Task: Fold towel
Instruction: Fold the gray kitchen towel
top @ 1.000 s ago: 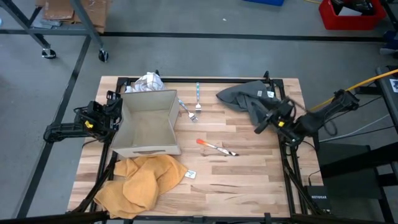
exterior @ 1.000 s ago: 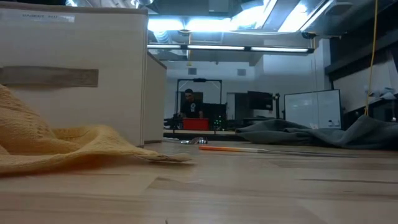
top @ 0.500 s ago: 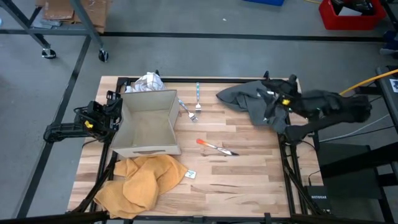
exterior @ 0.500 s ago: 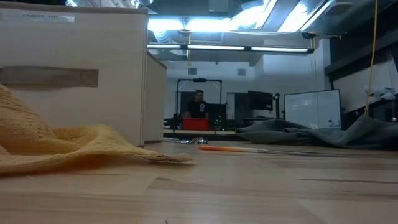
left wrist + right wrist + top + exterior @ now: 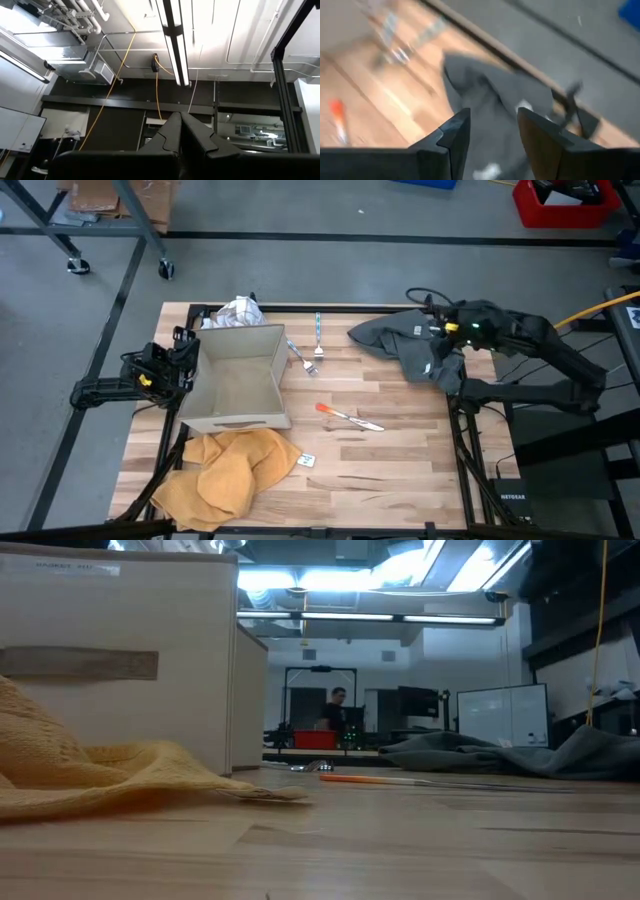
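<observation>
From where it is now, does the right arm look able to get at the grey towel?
Probably yes. The right gripper hangs open directly over the crumpled grey towel at the table's far right, and nothing lies between them. The left gripper waits shut beside the cardboard box.

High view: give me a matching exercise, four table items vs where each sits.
Items:
1. grey towel
2. yellow cloth
3. box
4. crumpled paper

Places:
A. near left corner of the table
B. far edge, behind the box
C. far right, under the right hand
D. left side, beside the left hand

Pairs: 1-C, 2-A, 3-D, 4-B
</observation>
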Robot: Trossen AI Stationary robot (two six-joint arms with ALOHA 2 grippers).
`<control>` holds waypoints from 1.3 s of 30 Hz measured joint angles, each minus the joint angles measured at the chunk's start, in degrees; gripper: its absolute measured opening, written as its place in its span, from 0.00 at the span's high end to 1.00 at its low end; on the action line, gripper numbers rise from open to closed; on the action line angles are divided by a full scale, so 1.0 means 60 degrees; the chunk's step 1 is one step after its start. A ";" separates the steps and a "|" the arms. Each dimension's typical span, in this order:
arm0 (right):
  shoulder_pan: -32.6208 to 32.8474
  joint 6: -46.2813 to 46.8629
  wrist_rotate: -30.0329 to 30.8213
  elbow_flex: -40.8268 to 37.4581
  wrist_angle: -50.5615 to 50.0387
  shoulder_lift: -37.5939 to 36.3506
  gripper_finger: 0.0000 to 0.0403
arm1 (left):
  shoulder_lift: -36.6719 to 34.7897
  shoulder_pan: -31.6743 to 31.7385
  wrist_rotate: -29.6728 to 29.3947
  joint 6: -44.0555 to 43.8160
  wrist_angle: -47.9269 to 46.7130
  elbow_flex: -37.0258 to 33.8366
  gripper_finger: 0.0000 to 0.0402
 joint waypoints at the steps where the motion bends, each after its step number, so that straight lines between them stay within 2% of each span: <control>1: -0.0135 0.0012 -0.0098 0.0000 -0.0292 0.0211 0.58 | 0.0000 -0.0002 0.0000 0.0000 -0.0029 0.0000 1.00; 8: -0.0454 -0.0081 -0.0623 -0.0007 -0.1102 0.2049 0.58 | 0.0000 -0.0003 0.0000 0.0000 -0.0205 0.0000 1.00; 16: -0.0450 -0.0548 -0.1953 -0.0007 -0.2158 0.4578 0.58 | 0.0000 -0.0002 0.0000 0.0000 -0.0198 0.0000 1.00; 21: -0.0450 -0.0550 -0.2111 -0.0050 -0.3008 0.5795 0.58 | 0.0000 -0.0003 0.0000 0.0000 -0.0198 0.0000 1.00; 27: -0.0445 -0.0451 -0.3292 -0.0505 -0.3015 0.6055 0.58 | 0.0000 0.0000 0.0002 -0.0002 -0.0202 0.0000 1.00; 39: -0.0447 0.0042 -0.3170 -0.2374 -0.2666 0.5921 0.58 | 0.0000 -0.0002 0.0000 -0.0346 -0.0638 -0.0004 1.00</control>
